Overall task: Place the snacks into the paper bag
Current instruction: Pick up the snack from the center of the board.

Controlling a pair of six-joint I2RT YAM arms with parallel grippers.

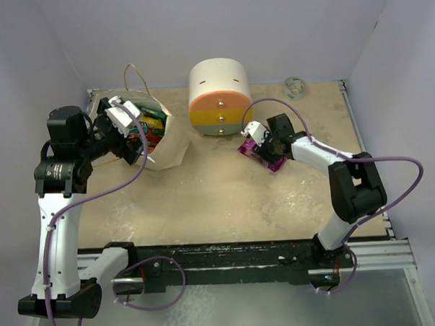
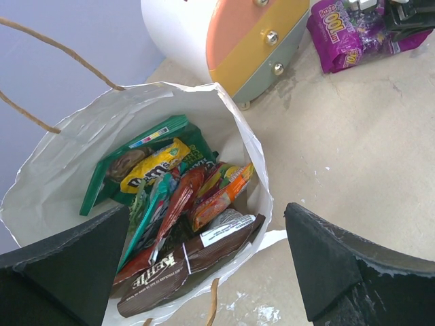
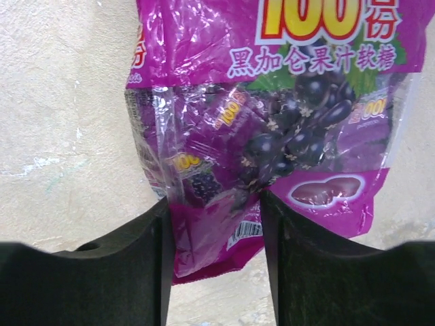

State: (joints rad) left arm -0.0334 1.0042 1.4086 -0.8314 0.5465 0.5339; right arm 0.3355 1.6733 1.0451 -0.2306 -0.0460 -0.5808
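A: Where's the purple packet (image 3: 272, 136)?
B: Flat on the tabletop (image 3: 68, 102) near the round drawer container (image 1: 218, 98), with its top cut off. The right gripper (image 3: 214, 224) jaws are closing on its bunched lower edge.
A: And the left gripper (image 2: 207, 210)?
B: Its jaws are spread wide above the paper bag (image 2: 68, 149). The snacks (image 2: 177, 197) overlap inside, the lowest ones partly hidden.

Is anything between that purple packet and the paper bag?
Nothing lies on the table between the purple packet and the paper bag. The round container stands just behind that path, and the left gripper hovers over the bag's mouth.
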